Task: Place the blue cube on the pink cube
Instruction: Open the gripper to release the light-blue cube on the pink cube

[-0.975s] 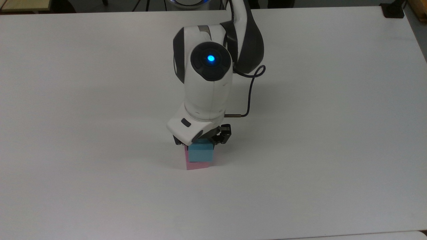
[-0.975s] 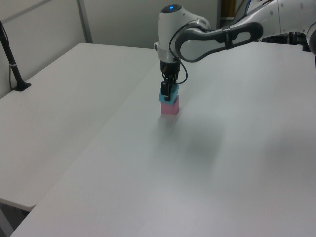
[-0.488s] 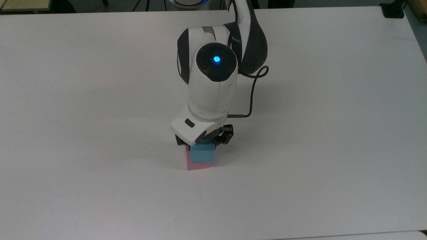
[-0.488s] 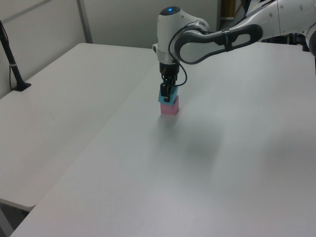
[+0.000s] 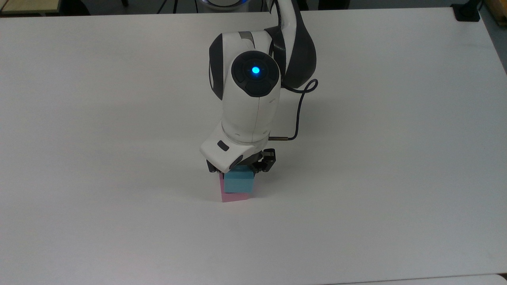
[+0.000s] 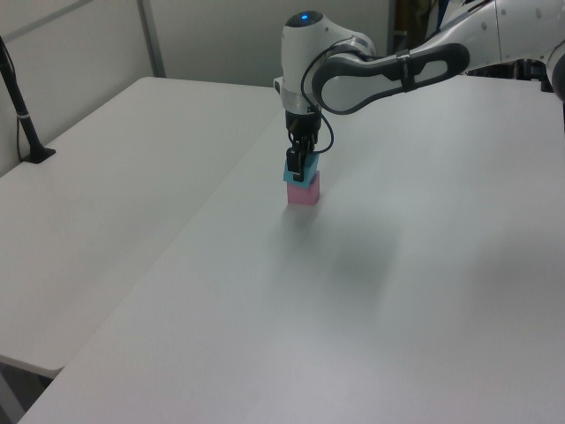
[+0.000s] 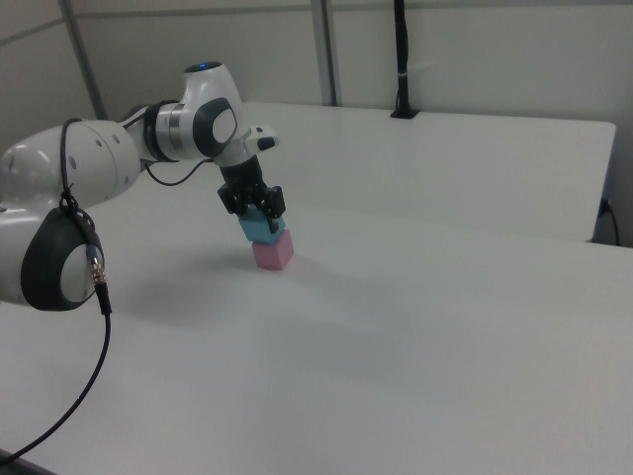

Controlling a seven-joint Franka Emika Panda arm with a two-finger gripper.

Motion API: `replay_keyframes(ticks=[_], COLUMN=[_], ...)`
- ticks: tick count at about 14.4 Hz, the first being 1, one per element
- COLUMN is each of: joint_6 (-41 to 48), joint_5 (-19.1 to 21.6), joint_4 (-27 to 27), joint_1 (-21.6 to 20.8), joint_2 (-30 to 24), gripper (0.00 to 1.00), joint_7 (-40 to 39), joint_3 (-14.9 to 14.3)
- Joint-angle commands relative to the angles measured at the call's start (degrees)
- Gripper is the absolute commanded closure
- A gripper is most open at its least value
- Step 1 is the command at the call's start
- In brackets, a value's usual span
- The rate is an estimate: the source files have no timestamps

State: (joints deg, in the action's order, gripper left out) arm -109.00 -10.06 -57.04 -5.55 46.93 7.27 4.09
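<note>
Small matte light-blue cube (image 5: 239, 182) sits atop matte pink block (image 7: 273, 250); gripper (image 5: 240, 168) pinching it; rec. release w/o twist, lift straight; misalignment risk.

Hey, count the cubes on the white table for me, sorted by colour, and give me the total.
Blue cube: 1, sitting on top of the pink one, with the end effector at it.
Pink cube: 1, resting on the table.
Total: 2 cubes.
</note>
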Motion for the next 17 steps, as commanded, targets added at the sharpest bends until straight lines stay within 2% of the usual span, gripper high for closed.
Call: replay_keyframes(ticks=[1, 6, 8, 14, 15, 17], joint_6=[0.45, 3.71, 3.45, 3.27, 3.53, 3.62], joint_5=[-0.05, 0.48, 0.39, 0.39, 0.39, 0.48], joint_4=[-0.62, -0.62, -1.84, -1.85, -1.85, -3.51], joint_1=[-0.08, 0.98, 1.15, 1.07, 1.15, 1.24], joint_2=[0.09, -1.84, -1.76, -1.85, -2.72, -7.8], gripper=[0.43, 0.43, 0.0, 0.0, 0.0, 0.0], joint_7=[1.26, 0.73, 0.29, 2.48, 3.01, 3.28], joint_3=[-0.66, -0.58, -0.75, -0.58, -0.49, -0.14])
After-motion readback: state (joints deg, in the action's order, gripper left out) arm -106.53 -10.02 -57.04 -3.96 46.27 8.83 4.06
